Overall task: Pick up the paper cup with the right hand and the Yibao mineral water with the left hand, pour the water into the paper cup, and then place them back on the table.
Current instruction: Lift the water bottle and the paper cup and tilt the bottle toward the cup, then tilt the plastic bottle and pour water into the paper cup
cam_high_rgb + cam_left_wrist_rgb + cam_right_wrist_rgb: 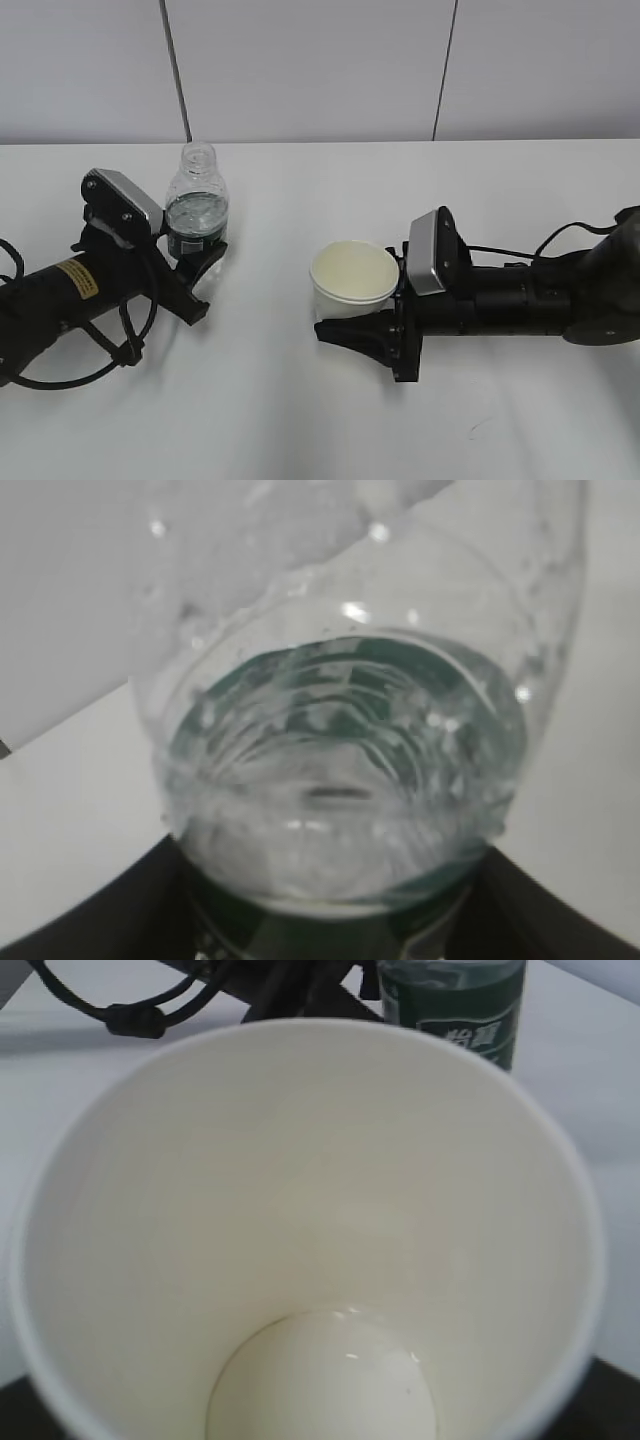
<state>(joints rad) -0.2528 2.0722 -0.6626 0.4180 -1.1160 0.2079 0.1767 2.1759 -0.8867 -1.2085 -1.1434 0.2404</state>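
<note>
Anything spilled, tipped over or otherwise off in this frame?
Nothing stands out. The Yibao mineral water is upright and uncapped at the left claw; the paper cup is upright at the right claw. The table shows no puddle. A few glints mark the cup's bottom, perhaps droplets.

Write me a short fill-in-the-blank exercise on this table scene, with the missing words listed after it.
1. The Yibao mineral water is upright with no ____ on its neck.
2. The label on the bottle is dark ____.
3. The right hand is at the paper cup, while the bottle is at the ____ hand.
4. Both cup and bottle are held above a white ____.

Missing words: cap; green; left; table
</note>
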